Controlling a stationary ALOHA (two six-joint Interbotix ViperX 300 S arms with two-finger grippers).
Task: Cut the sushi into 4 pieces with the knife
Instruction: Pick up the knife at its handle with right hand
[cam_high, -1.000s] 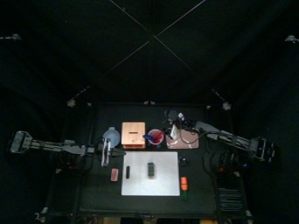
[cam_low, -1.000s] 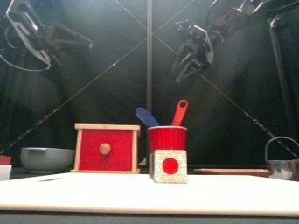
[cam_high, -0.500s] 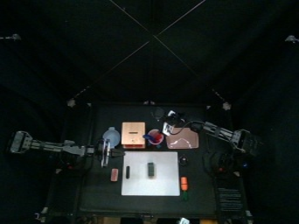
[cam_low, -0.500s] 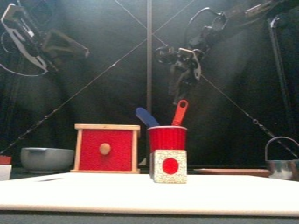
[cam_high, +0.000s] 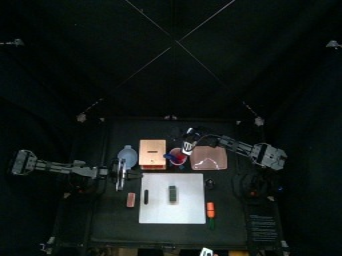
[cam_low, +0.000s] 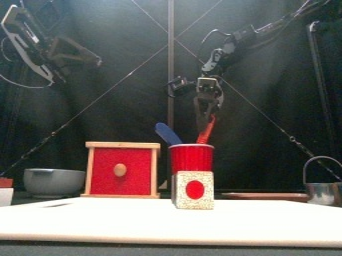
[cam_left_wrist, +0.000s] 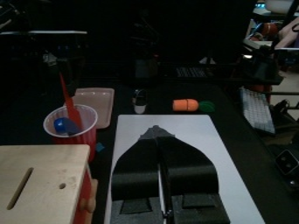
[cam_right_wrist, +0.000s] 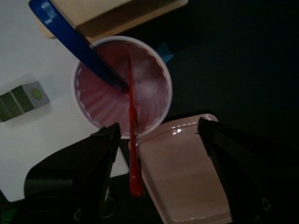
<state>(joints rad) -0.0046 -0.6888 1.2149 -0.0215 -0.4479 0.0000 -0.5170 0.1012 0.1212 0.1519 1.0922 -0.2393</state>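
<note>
No writing, number, brand or sign can be read anywhere; the red cup (cam_low: 191, 158), the wooden box (cam_low: 123, 169) and the sushi roll (cam_low: 194, 190), whose end shows only a plain red disc, carry no legible lettering.

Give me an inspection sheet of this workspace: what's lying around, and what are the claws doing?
Surface: black table, white cutting board on it.
Job's things: sushi roll lying on the board; red knife and blue knife standing in the red cup.
Clutter: wooden box, blue-grey bowl, pink tray, metal pail, orange toy, small red toy.
Grippers: right gripper open over the cup, red knife's handle between its jaws; left gripper shut, high on the left.
Cables: seen on both arms.
Surroundings: black curtain behind.
</note>
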